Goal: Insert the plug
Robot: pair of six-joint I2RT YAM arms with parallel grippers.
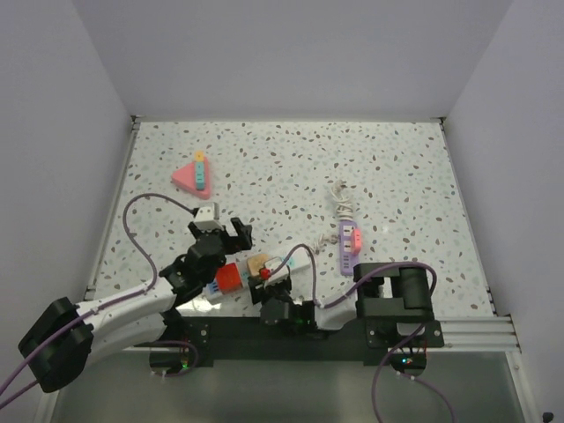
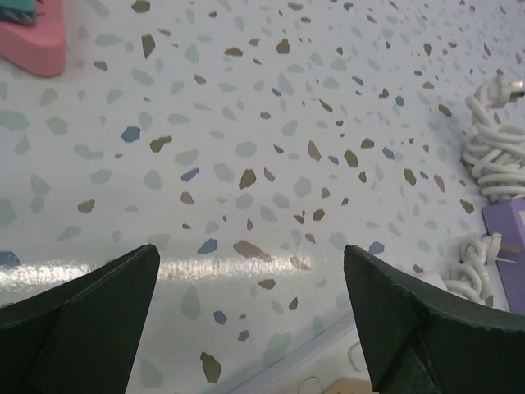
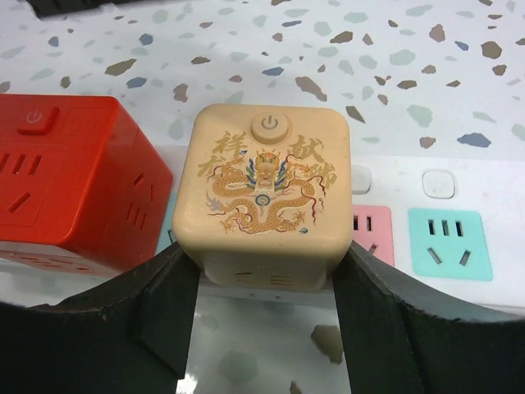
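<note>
Clamping cube (image 3: 267, 197), base hidden: R tool (image 3: 264, 275)

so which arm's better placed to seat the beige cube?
Right. The right gripper is shut on the beige cube atop the power strip; the left gripper hangs open over the table, holding nothing.

Your beige cube plug (image 3: 264, 197) stands upright, with a dragon print and power button on top. It sits on the white power strip (image 3: 410, 185), just beside a pink socket.
</note>
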